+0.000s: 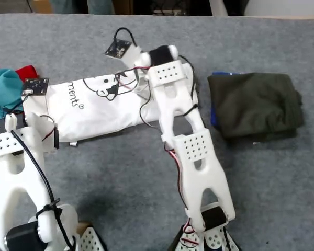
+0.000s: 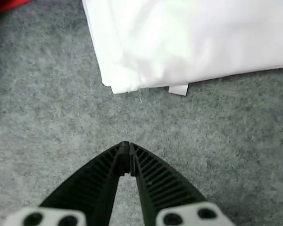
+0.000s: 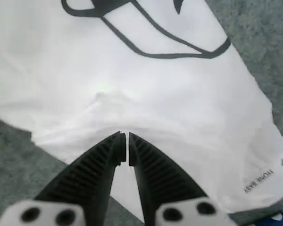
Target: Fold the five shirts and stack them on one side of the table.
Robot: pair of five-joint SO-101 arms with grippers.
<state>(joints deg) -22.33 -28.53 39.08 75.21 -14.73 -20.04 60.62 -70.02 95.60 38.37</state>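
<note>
A white shirt [image 1: 94, 110] with a black bear print lies partly folded on the grey table, left of centre. My right gripper [image 3: 123, 136] is shut, its tips down on the white cloth [image 3: 132, 84] near the print; no fabric shows between the fingers. My left gripper [image 2: 125, 146] is shut over bare carpet, a short way off the shirt's corner [image 2: 114, 87] and its small tag [image 2: 178, 89]. At the right sits a folded dark olive shirt [image 1: 256, 104] on top of a blue one [image 1: 213, 112].
A teal shirt [image 1: 2, 89] and a red shirt [image 1: 26, 70] lie bunched at the left edge. Grey carpet [image 1: 120, 172] stretches open between the two arm bases and in front of the olive stack.
</note>
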